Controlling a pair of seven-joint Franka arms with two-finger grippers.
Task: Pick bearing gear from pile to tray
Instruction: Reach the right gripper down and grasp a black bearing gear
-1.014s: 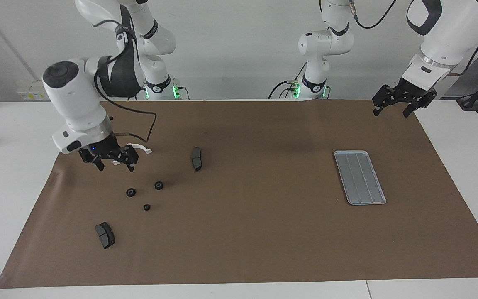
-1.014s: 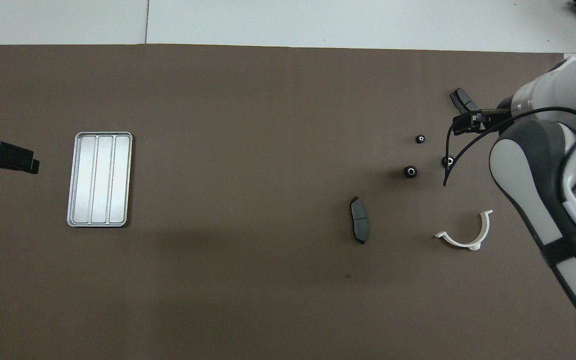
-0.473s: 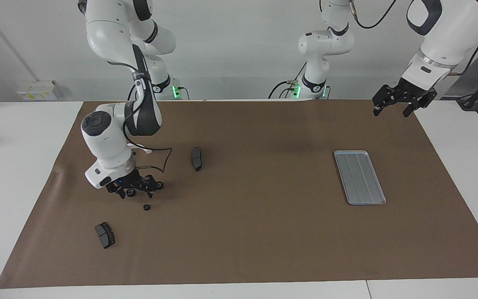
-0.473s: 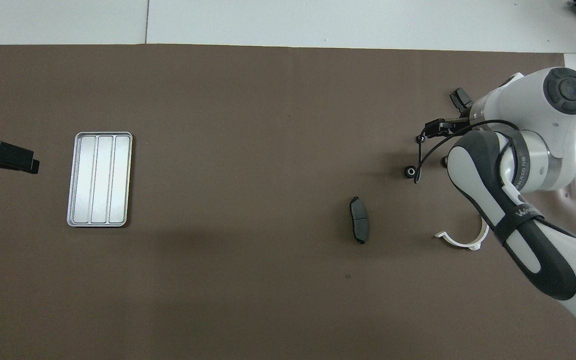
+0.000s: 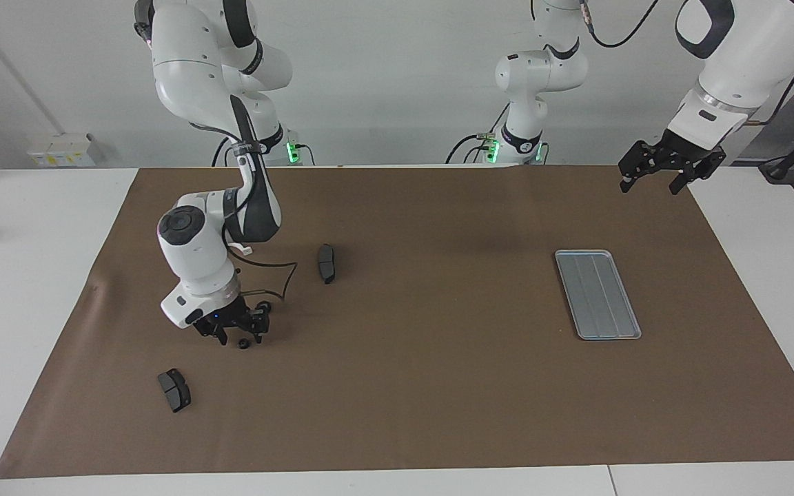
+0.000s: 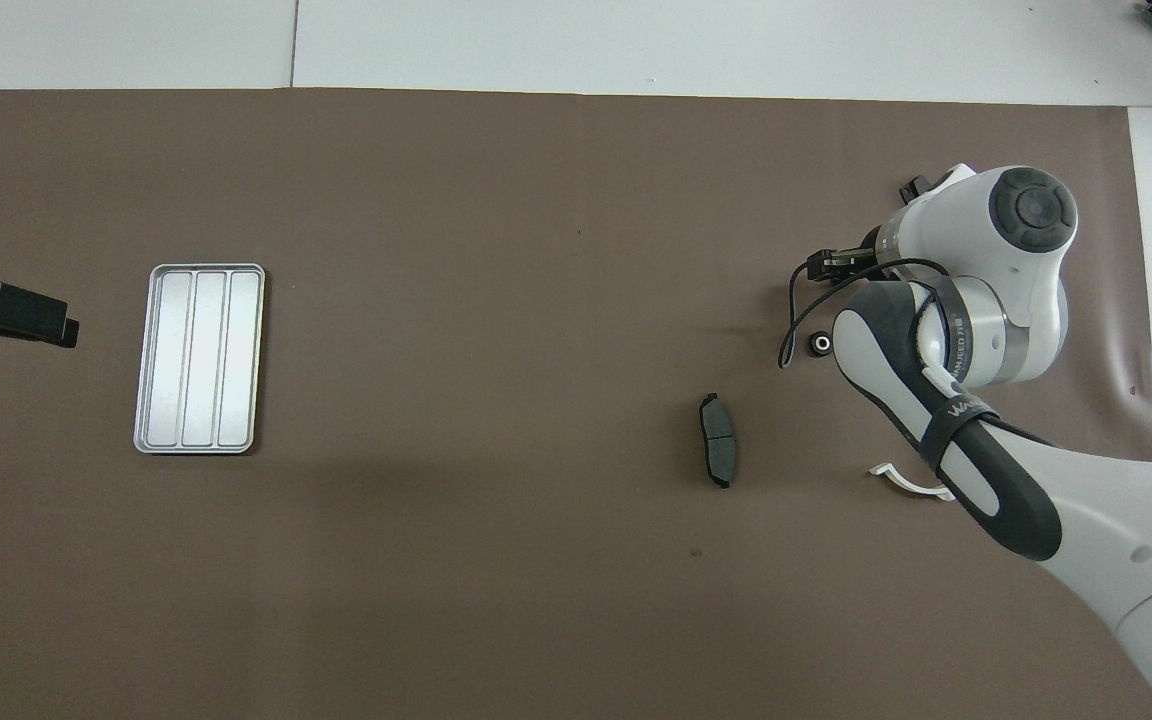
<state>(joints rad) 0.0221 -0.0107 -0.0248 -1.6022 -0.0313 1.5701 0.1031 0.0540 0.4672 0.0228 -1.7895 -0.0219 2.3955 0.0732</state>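
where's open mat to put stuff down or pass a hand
Free: the broad mat between the tray and the brake pad. Crowded: the right arm's end, where the right gripper sits low among small gears. The left gripper waits, open.

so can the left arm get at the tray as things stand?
Probably yes. The left gripper hangs open in the air near the mat's corner at its own end, and the tray lies empty on that end with nothing beside it. The right gripper is down among the gears.
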